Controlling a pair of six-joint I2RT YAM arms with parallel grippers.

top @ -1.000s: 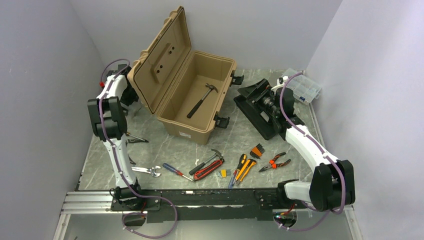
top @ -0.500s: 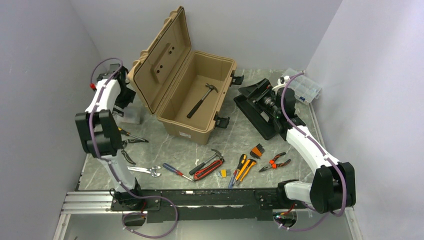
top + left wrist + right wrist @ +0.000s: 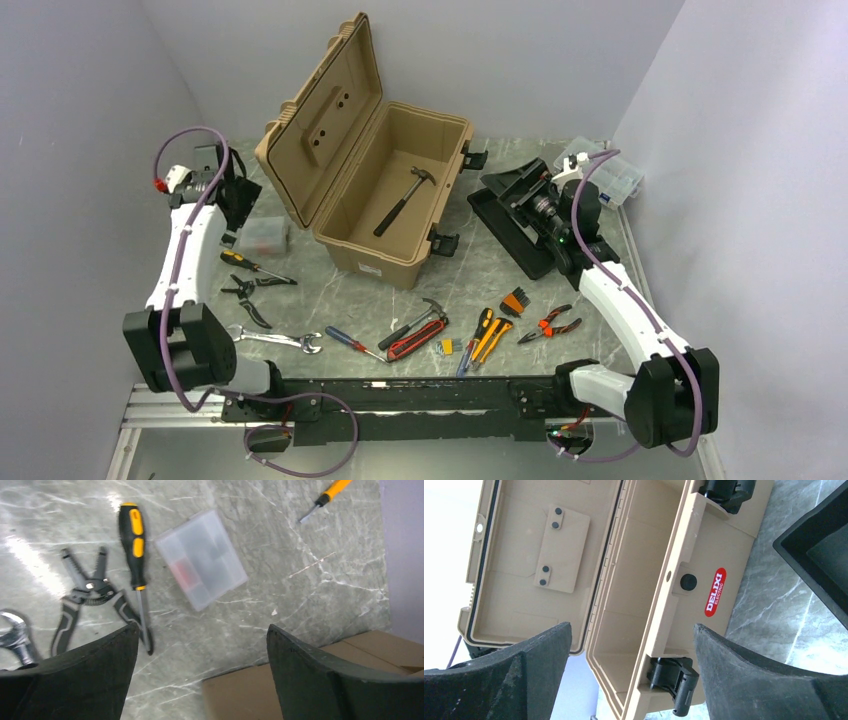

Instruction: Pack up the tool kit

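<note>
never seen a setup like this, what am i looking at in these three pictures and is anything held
These are two robot arms bolted at the near edge of a table. The wide picture comes from a fixed camera above and behind them. The other two come from a camera on each wrist, where the dark shapes are that arm's own fingers. The left gripper hangs open over a small clear case, a yellow-handled screwdriver and pliers. The right gripper, also open, faces the tan toolbox, whose lid is up. A hammer lies inside it, a black tray sits beside it, and more hand tools lie loose in front. Nothing is held.
</note>
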